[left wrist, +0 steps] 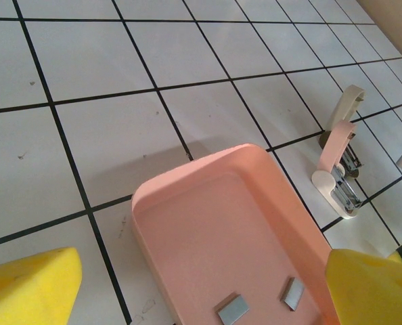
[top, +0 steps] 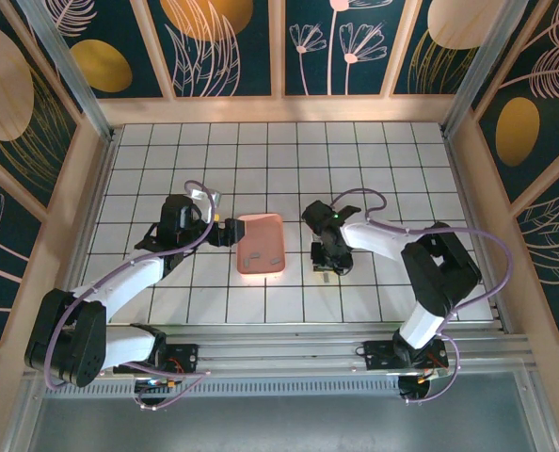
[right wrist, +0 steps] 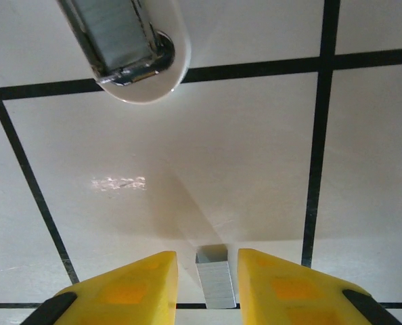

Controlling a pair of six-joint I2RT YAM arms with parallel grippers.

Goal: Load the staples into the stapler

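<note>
White tiled tabletop (top: pixel 289 160) ringed by floral panels (top: pixel 223 38): a pink tray (top: pixel 261 226) sits mid-table with three loose staples (left wrist: pixel 233 309) in its near half. Just right of the tray, the stapler (left wrist: pixel 340 162) lies hinged open, lid raised and silvery channel exposed. Also right of the tray, the right gripper (right wrist: pixel 206 258) is still part open around a fourth staple strip (right wrist: pixel 214 277), not yet in the channel. The left gripper (left wrist: pixel 201 271) is spread wide at the tray's left side, holding nothing. Opening looks done; picking up the strip, seating it and closing the lid remain, and whether the channel already holds staples cannot be told
</note>
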